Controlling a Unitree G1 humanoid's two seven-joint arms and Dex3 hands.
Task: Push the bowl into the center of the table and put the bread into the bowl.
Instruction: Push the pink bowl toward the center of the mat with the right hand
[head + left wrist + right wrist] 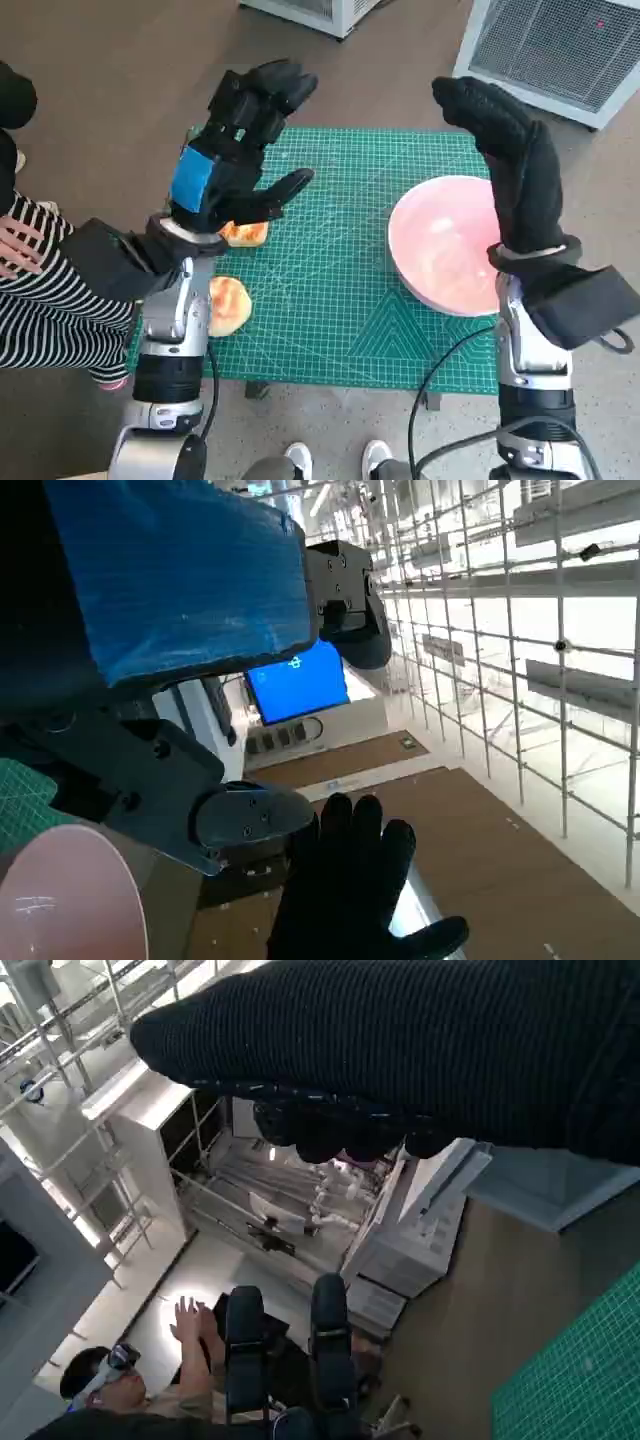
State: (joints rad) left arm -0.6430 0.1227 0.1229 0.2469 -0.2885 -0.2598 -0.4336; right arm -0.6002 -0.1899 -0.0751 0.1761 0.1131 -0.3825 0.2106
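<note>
**Operator:** Which step am I on, and what comes next?

**Spotter:** By my reading you're at the first step, with the push not yet made. Take the green mat point(340, 290) as your landmark: the pink bowl point(440, 245) sits on the mat's right part, well off its middle, and it looks empty. Your next move calls for bringing the right hand point(510, 170) down against the bowl's outer right wall and sliding it toward the mat's centre. Push low on the wall, or the bowl may tip rather than slide.

**Operator:** Where's that hand against the bowl?

**Spotter:** It's raised above the bowl's right rim, fingers extended and together, holding nothing. I can't tell from the head view whether it touches the rim; it looks lifted clear.

**Operator:** And the bread?

**Spotter:** Two pieces at the mat's left edge. One bread roll point(228, 305) lies near the left front corner beside your left forearm; a second bread piece point(246, 234) lies further back, partly hidden under your left hand point(235, 150). That hand hovers above it, fingers spread apart, gripping nothing.
</note>
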